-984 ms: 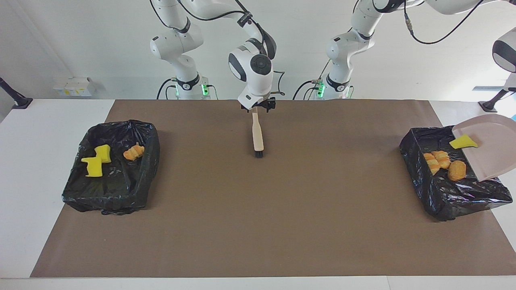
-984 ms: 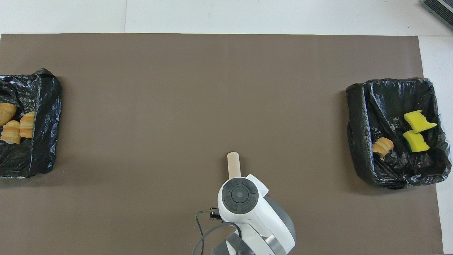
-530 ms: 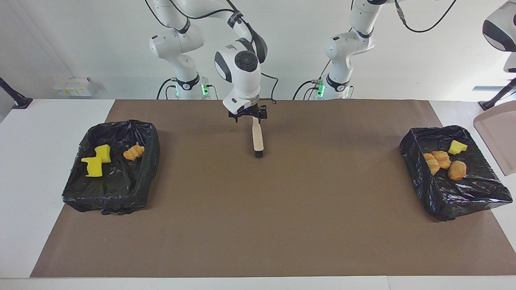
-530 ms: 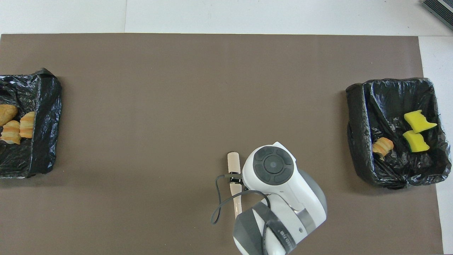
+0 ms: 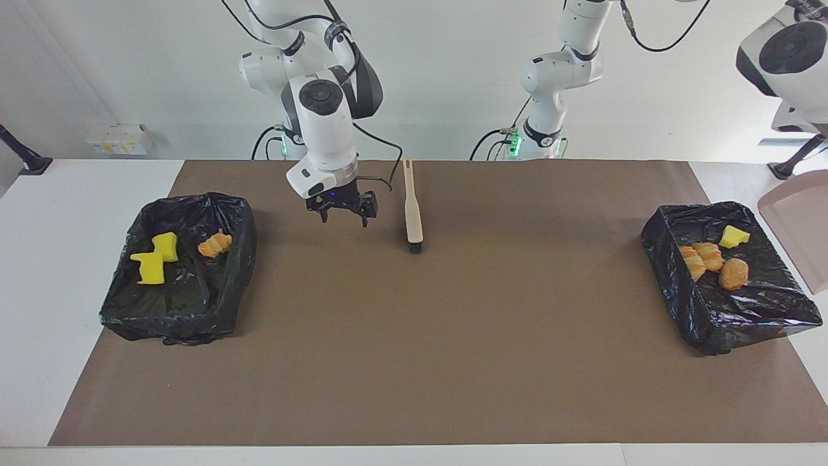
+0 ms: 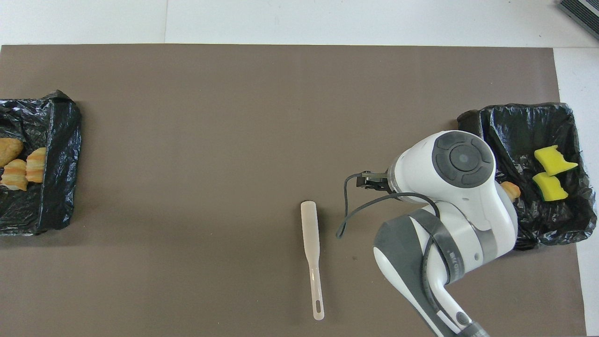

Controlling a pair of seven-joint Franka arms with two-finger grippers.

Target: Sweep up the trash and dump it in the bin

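The trash lies in two black-bag-lined bins. The bin at the right arm's end (image 5: pixel 240 259) (image 6: pixel 472 140) holds two yellow sponge chunks (image 5: pixel 155 259) (image 6: pixel 552 173) and a bread lump (image 5: pixel 214 245). The bin at the left arm's end (image 5: pixel 673 278) (image 6: pixel 61 154) holds a yellow chunk (image 5: pixel 734 236) and three bread lumps (image 5: pixel 711 262) (image 6: pixel 18 168). The beige brush (image 5: pixel 412 210) (image 6: pixel 311 248) lies loose on the mat. My right gripper (image 5: pixel 343 217) is open and empty, over the mat between the brush and its bin. The beige dustpan (image 5: pixel 799 223) hangs empty beside the left arm's bin; the left gripper is out of frame.
A brown mat (image 5: pixel 414 349) covers the table. In the overhead view the right arm's wrist (image 6: pixel 461 161) covers part of its bin and the bread lump there. Small white boxes (image 5: pixel 119 138) sit off the mat, toward the right arm's end.
My right gripper moved toward its bin. The yellow chunk slid off the dustpan into the left arm's bin, and the dustpan drew away toward the table's end.
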